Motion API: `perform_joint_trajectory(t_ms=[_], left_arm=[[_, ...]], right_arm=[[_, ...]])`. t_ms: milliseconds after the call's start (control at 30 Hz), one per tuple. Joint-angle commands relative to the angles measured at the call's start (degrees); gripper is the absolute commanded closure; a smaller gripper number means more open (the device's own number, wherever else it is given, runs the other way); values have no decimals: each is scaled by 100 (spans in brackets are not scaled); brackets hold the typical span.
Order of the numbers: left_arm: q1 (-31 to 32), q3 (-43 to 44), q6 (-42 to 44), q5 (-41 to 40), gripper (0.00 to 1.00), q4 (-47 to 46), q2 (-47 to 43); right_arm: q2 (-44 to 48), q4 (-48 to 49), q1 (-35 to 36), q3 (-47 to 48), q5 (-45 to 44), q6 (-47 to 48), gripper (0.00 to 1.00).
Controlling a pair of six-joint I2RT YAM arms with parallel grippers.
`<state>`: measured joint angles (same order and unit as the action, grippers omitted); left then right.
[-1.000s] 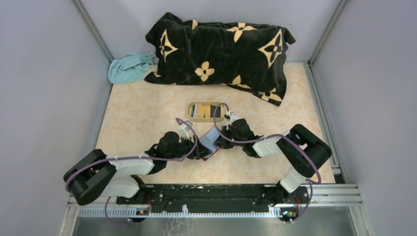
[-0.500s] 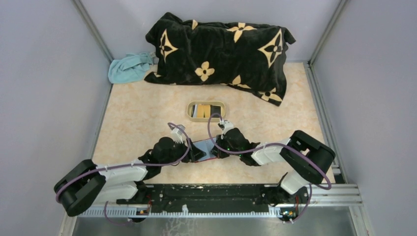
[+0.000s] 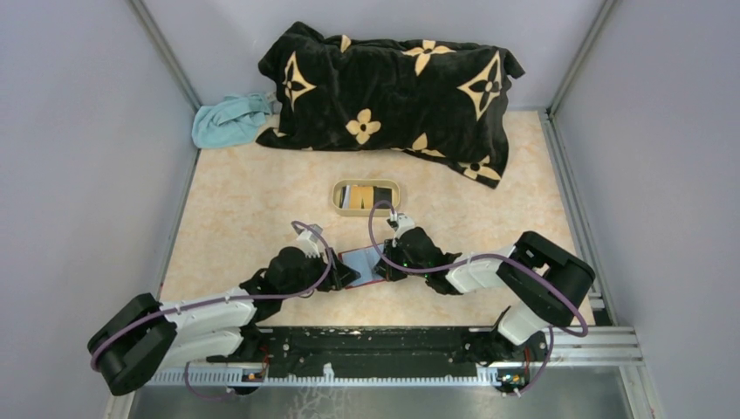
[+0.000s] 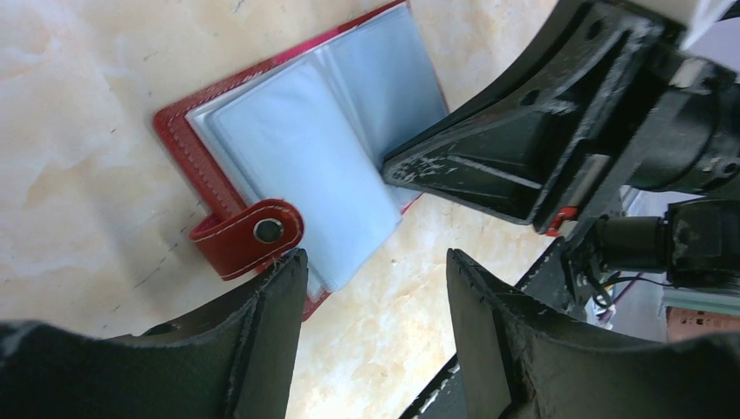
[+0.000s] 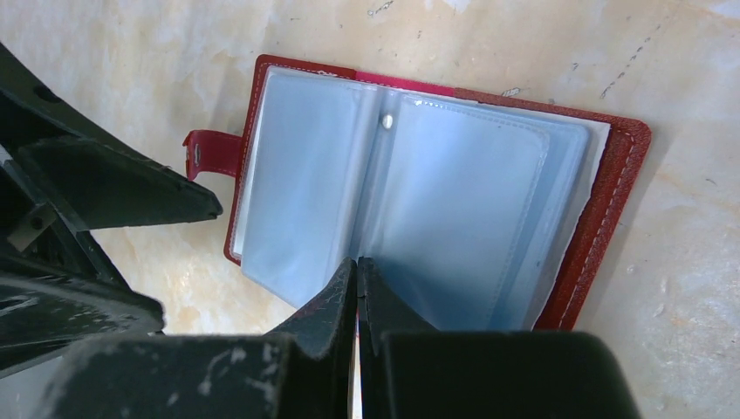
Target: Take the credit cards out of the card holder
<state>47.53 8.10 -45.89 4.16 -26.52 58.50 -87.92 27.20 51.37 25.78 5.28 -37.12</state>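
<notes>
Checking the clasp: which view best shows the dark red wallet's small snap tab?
Left wrist: the snap tab lies close, stud visible. Right wrist shows it smaller, at the edge of the wallet. Top view: too small.

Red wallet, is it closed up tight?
No, the red wallet lies spread open, with its pale blue-grey sleeves showing in the right wrist view.

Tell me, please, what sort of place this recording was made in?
Probably a lab robot test cell: plain grey walls enclose a marble-patterned tabletop, and the left arm and right arm are mounted on a metal rail at its near edge.
</notes>
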Motion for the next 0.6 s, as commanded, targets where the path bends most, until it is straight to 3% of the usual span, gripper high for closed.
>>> perform_joint_trajectory(t_ms=[0, 300, 567], left_arm=[[37, 64, -47, 1, 34, -203, 300], [37, 126, -88, 145, 34, -628, 926], [37, 199, -46, 158, 35, -414, 690]], right_arm=[[-12, -530, 110, -32, -12, 69, 100], [-44, -413, 112, -65, 12, 39, 100], [-120, -296, 105, -118, 53, -6, 100]])
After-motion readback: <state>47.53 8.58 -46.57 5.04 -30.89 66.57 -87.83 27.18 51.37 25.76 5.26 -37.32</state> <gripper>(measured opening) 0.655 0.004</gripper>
